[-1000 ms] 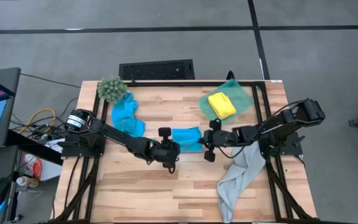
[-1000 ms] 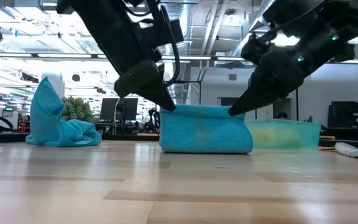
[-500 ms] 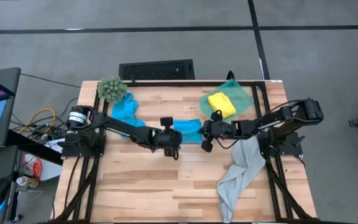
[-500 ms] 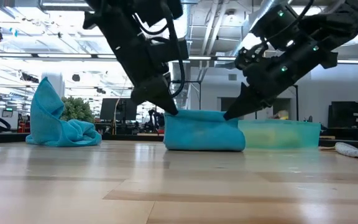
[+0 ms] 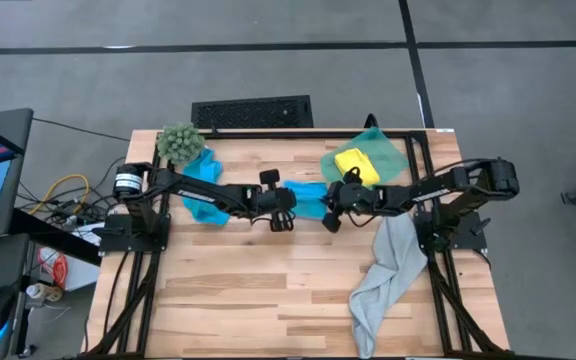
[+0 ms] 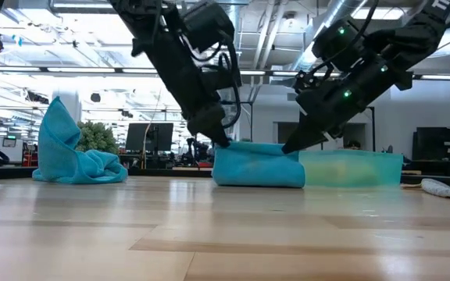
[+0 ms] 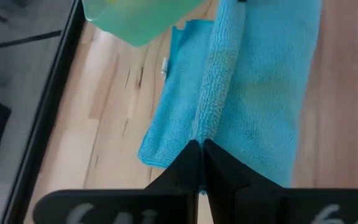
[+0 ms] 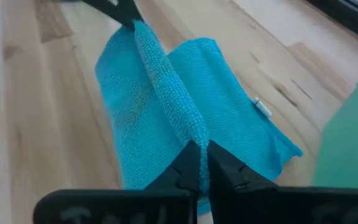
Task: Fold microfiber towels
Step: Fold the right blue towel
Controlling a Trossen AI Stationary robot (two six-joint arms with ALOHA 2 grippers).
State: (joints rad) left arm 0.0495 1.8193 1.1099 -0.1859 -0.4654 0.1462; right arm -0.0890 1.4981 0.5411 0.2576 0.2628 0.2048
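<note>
A bright blue towel [image 5: 310,201] sits mid-table, folded into a tent shape with its lower layers on the wood [image 6: 258,167]. My left gripper [image 5: 290,203] is shut on the left end of the raised fold. My right gripper [image 5: 330,207] is shut on the right end. A second blue towel [image 5: 204,186] lies crumpled at the far left, partly under my left arm. A yellow towel [image 5: 356,167] lies in the green bin [image 5: 390,155]. A pale grey towel [image 5: 386,272] lies spread at the near right. My left gripper pinches the raised fold ridge [image 7: 206,127] of the blue towel at its left end between its two fingers, slanting down from the table's left. The ridge is held up and the layers below spread onto the table. My right gripper pinches the same ridge [image 8: 190,132] at its right end between its two fingers, slanting down from the table's right. The ridge runs straight between the two grippers, and the towel's lower part rests on the wood.
A fuzzy green ball plant [image 5: 178,143] stands at the far left corner. The green bin is close behind the held towel on the right [image 6: 351,168]. Bare wood lies across the near half of the table [image 5: 258,290].
Both grippers have gone toward the table's far edge, staying shut on the blue towel's ridge. The towel has slid along the table with them, still tented, and now sits closer to the green bin.
</note>
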